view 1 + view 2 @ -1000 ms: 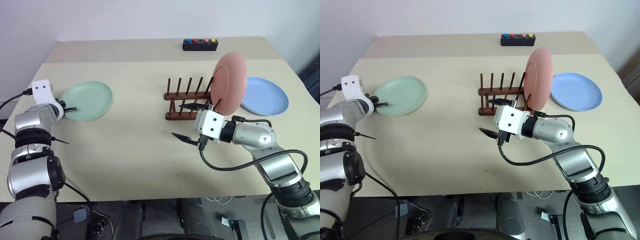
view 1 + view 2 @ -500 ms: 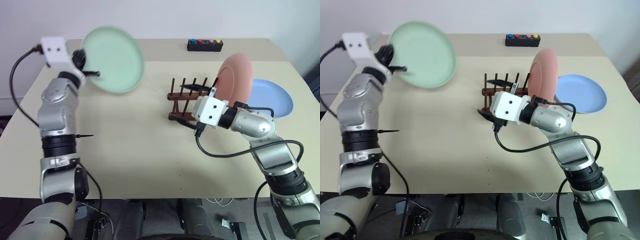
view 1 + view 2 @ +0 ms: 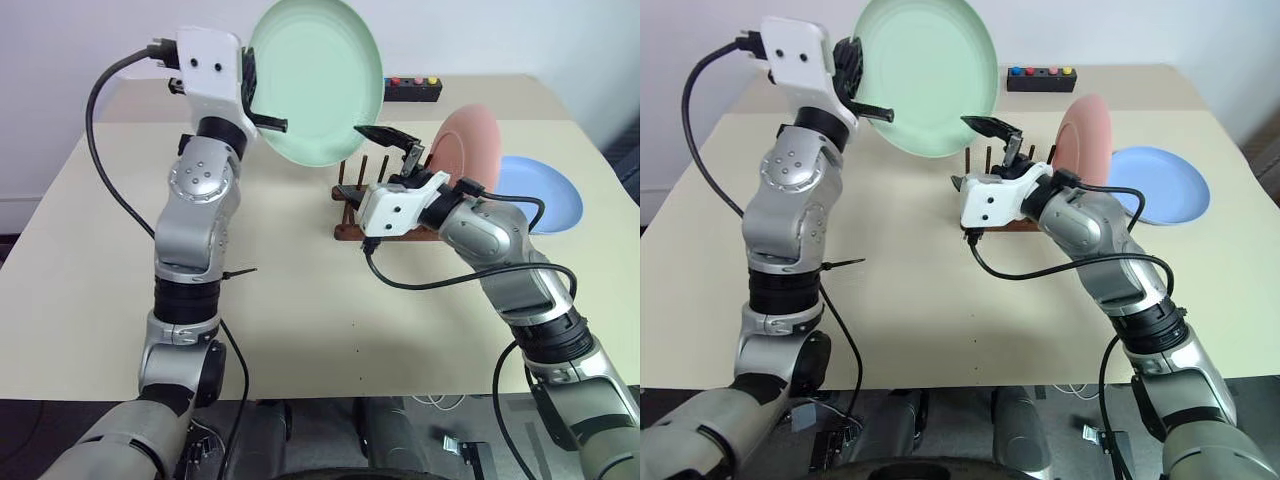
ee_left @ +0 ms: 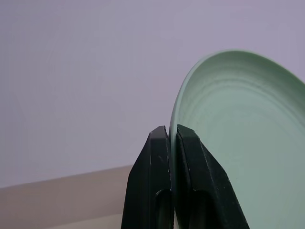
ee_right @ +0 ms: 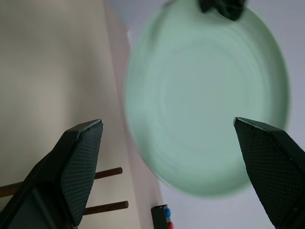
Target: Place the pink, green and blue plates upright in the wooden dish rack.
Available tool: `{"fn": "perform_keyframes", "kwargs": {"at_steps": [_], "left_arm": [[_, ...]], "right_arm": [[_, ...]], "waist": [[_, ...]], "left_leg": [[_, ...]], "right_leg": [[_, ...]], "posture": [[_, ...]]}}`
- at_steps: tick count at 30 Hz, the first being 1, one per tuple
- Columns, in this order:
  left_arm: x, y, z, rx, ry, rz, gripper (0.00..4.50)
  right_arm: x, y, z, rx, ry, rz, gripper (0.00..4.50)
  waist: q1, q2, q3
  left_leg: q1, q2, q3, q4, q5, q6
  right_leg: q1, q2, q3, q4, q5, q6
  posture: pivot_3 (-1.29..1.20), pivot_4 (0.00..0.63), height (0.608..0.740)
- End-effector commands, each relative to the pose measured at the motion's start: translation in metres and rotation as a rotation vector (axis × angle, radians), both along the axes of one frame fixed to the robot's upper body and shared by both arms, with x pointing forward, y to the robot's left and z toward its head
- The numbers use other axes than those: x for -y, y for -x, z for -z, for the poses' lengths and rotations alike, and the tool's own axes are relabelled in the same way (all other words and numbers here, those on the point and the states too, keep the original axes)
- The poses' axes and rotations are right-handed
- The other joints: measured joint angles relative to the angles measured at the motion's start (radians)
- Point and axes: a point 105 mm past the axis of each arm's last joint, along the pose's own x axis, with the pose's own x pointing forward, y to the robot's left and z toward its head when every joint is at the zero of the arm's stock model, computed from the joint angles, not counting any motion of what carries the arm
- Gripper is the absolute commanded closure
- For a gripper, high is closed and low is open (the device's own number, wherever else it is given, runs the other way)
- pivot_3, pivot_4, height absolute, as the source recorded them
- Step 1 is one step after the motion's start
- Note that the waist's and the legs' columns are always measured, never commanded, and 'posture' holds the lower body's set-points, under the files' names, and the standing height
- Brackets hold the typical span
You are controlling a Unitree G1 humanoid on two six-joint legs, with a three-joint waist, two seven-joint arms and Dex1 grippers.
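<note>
My left gripper is shut on the rim of the green plate and holds it high, tilted nearly upright, above and just left of the wooden dish rack. The left wrist view shows both fingers pinching the green plate. The pink plate stands upright at the rack's right end. The blue plate lies flat on the table right of the rack. My right gripper is open over the rack's left end, right below the green plate, with nothing between its fingers.
A black box with coloured buttons sits at the far edge of the beige table. Rack pegs show close beside my right gripper's fingers. My right forearm crosses in front of the rack.
My left gripper has lifted the green plate off the table's left side and carried it up and right toward the rack. My right gripper rose a little and rolled, staying open.
</note>
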Motion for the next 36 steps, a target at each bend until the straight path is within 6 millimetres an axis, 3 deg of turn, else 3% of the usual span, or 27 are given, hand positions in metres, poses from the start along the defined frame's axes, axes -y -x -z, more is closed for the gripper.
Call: {"fn": "perform_keyframes", "kwargs": {"at_steps": [1, 8, 11, 18, 22, 25, 28, 30, 32, 36], "left_arm": [[0.014, 0.015, -0.018, 0.069, 0.007, 0.057, 4.46], [0.03, 0.02, -0.017, 0.052, 0.007, 0.131, 4.46], [0.03, 0.02, -0.017, 0.051, 0.012, 0.14, 4.5], [0.033, 0.019, -0.016, 0.038, 0.008, 0.149, 4.5], [0.034, 0.019, -0.015, 0.035, 0.017, 0.166, 4.5], [0.033, 0.021, -0.017, 0.043, 0.044, 0.185, 3.47], [0.031, 0.021, -0.02, 0.052, 0.068, 0.187, 2.0], [0.023, 0.024, -0.032, 0.092, 0.143, 0.211, 0.88], [0.007, 0.027, -0.05, 0.148, 0.273, 0.233, 0.04], [-0.033, 0.027, -0.071, 0.232, 0.4, 0.154, 0.04]], "right_arm": [[-0.003, -0.001, -0.002, 0.047, 0.005, 0.007, 0.0], [0.005, -0.015, 0.006, 0.068, 0.048, 0.079, 0.0], [0.008, -0.019, 0.012, 0.073, 0.089, 0.098, 0.83], [0.014, -0.023, 0.012, 0.085, 0.102, 0.131, 4.41], [0.014, -0.023, 0.013, 0.091, 0.106, 0.134, 4.46], [0.015, -0.022, 0.012, 0.092, 0.081, 0.13, 4.5], [0.016, -0.022, 0.011, 0.097, 0.079, 0.132, 4.5], [0.017, -0.022, 0.009, 0.105, 0.079, 0.134, 4.5], [0.019, -0.022, 0.006, 0.114, 0.082, 0.134, 4.5], [0.02, -0.02, -0.002, 0.14, 0.059, 0.12, 4.5]], "waist": [[-0.001, 0.0, 0.0], [-0.001, 0.0, 0.0], [-0.001, 0.0, 0.0], [-0.001, 0.0, 0.0], [0.0, 0.0, 0.0], [0.0, 0.0, 0.0], [-0.001, 0.0, 0.0], [-0.001, 0.0, 0.0], [-0.001, 0.0, 0.0], [-0.002, 0.0, 0.0]], "left_leg": [[0.0, 0.0, 0.0, 0.0, 0.0, 0.0], [0.0, 0.0, 0.0, 0.0, 0.0, 0.0], [0.0, 0.0, 0.0, 0.0, 0.0, 0.0], [0.0, 0.0, 0.0, 0.0, 0.0, 0.0], [0.0, 0.0, 0.0, 0.0, 0.0, 0.0], [0.0, 0.0, 0.0, 0.0, 0.0, 0.0], [0.0, 0.0, 0.0, 0.0, 0.0, 0.0], [0.0, 0.0, 0.0, 0.0, 0.0, 0.0], [0.0, 0.0, 0.0, 0.0, 0.0, 0.0], [0.0, 0.0, 0.0, 0.0, 0.0, 0.0]], "right_leg": [[0.0, 0.0, 0.0, 0.0, 0.0, 0.0], [0.0, 0.0, 0.0, 0.0, 0.0, 0.0], [0.0, 0.0, 0.0, 0.0, 0.0, 0.0], [0.0, 0.0, 0.0, 0.0, 0.0, 0.0], [0.0, 0.0, 0.0, 0.0, 0.0, 0.0], [0.0, 0.0, 0.0, 0.0, 0.0, 0.0], [0.0, 0.0, 0.0, 0.0, 0.0, 0.0], [0.0, 0.0, 0.0, 0.0, 0.0, 0.0], [0.0, 0.0, 0.0, 0.0, 0.0, 0.0], [0.0, 0.0, 0.0, 0.0, 0.0, 0.0]], "posture": [[0.0, 0.15, 0.74], [0.0, 0.15, 0.74], [0.0, 0.15, 0.74], [0.0, 0.15, 0.74], [0.0, 0.15, 0.74], [0.0, 0.15, 0.74], [0.0, 0.15, 0.74], [0.0, 0.15, 0.74], [0.0, 0.15, 0.74], [0.0, 0.15, 0.74]]}}
